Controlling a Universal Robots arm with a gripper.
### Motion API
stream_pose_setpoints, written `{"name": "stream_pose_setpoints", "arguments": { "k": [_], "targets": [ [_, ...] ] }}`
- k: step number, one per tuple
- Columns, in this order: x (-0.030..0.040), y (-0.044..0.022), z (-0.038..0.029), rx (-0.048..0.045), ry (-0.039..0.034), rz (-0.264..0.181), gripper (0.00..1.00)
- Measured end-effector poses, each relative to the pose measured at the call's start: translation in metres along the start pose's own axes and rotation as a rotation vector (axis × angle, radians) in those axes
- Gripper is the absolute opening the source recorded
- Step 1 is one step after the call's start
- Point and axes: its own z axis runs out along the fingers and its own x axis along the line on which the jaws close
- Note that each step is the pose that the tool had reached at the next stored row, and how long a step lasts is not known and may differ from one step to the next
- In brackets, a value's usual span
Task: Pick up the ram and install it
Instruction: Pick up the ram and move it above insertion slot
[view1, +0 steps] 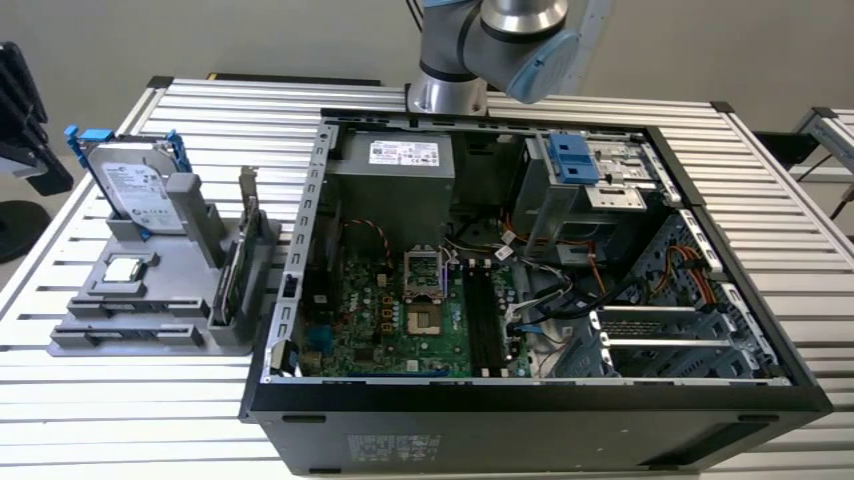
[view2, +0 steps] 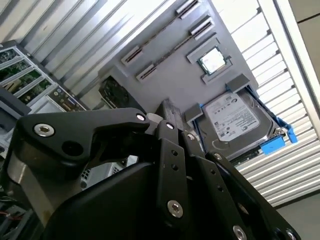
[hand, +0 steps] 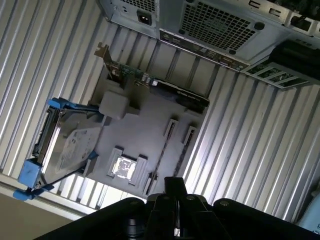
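Two thin rams sit in the gray holder (view1: 80, 345), at the lower left of the exterior view on the ribbed worktop (view1: 147, 430). In the first wrist view one ram rests between little clips at its two ends, just beside the small silver chip (hand: 122, 167). The tool (hand: 175, 187) hangs well above the holder. It looks pressed together and pinches nothing.

The ram is likely light and stiff, but thin and easy to hurt. I think the best place to hold it is the middle of its long flat sides, away from the clips. A hard squeeze or a twist could crack it.

Room is tight. The tall card (view1: 238, 265) stands near one end of the ram. The open computer case (view1: 534, 420) is just beside the holder. Its side wall rises between the holder and the black slots (view1: 483, 320), and loose wires (view1: 561, 300) lie near those slots.
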Motion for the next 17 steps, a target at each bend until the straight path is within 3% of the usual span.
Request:
{"name": "stream_pose_setpoints", "arguments": {
  "k": [4, 5, 17],
  "targets": [
    [0.0002, -0.0006, -0.0001, 0.0002, -0.0025, 0.052, 0.0],
    [0.0003, -0.0009, -0.0001, 0.0006, -0.0052, 0.108, 0.0],
    [0.0004, -0.0012, -0.0001, 0.0008, -0.0099, 0.208, 0.0]
  ]
}}
